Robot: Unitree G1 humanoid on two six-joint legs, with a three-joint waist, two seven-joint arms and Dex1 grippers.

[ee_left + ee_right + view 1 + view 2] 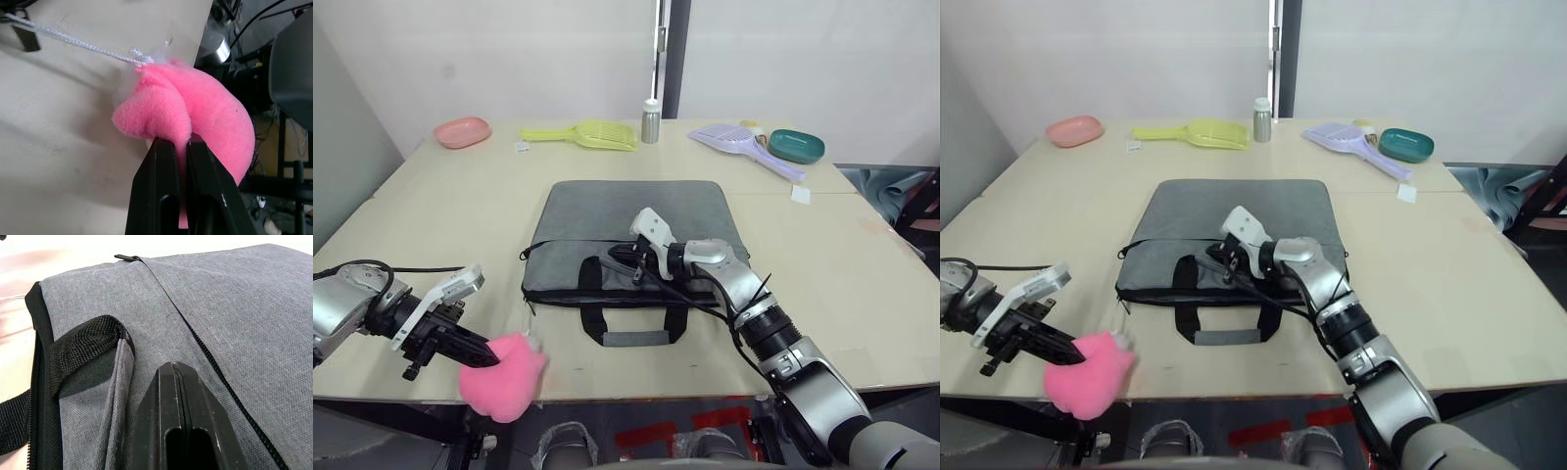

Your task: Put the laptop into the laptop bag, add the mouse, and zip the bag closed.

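Left wrist view: charm (195, 112) apparently within left end effector (178, 147).

One grey laptop bag (636, 230) on the bench (440, 206), and with it one pink fluffy ball charm (504, 375) on its cord, plus two black strap handles (631, 328). Along the back edge: one pink dish (462, 131), one teal dish (796, 145), one yellow scoop (582, 134), one lilac scoop (744, 147) and one small metal bottle (650, 121). Two small white tags (801, 195) lie there too, and two claws are counted, the left claw (475, 354) and the right claw (625, 257).
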